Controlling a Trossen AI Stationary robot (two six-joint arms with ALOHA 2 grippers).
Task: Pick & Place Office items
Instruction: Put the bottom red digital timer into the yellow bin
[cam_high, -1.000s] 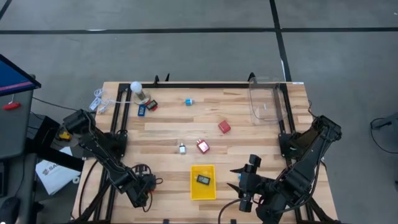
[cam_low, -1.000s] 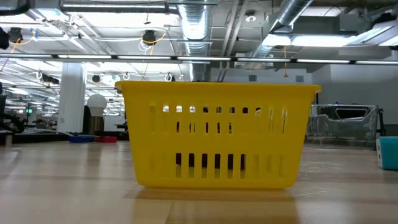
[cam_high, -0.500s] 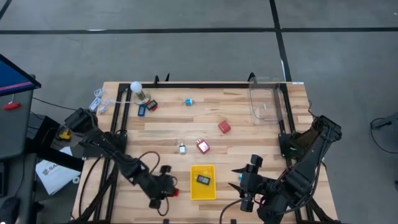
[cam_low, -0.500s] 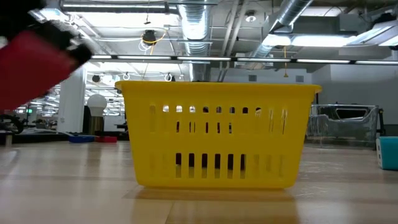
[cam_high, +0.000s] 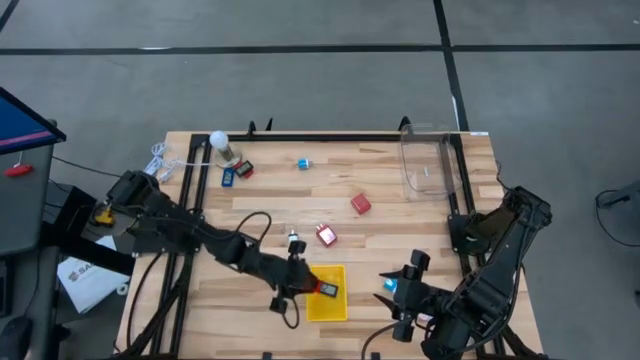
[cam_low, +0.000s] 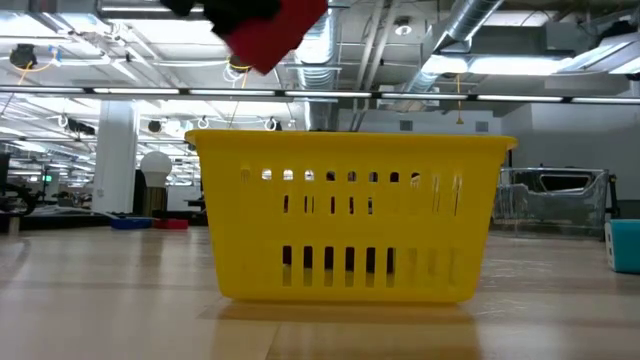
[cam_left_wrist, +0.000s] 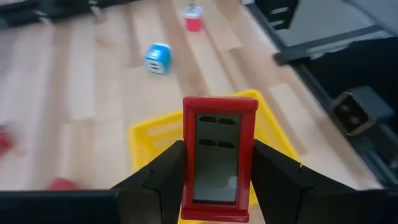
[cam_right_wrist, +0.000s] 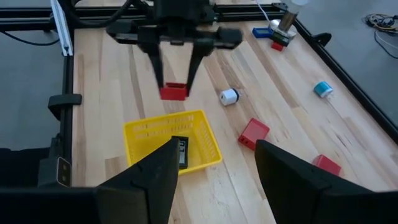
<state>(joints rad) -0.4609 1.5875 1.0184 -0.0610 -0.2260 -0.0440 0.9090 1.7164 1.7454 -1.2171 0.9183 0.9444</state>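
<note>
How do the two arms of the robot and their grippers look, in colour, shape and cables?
Both arms are black and jointed, built of slim links. Black cables loop along the left arm. The left gripper and the right gripper each end in two dark, flat, angular fingers. No markings are legible on them.

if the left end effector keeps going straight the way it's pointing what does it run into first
Most likely the yellow tray. The left end effector, shut on the red flat piece, points down over its rim; depth is uncertain, so it may reach the inside first.
</note>
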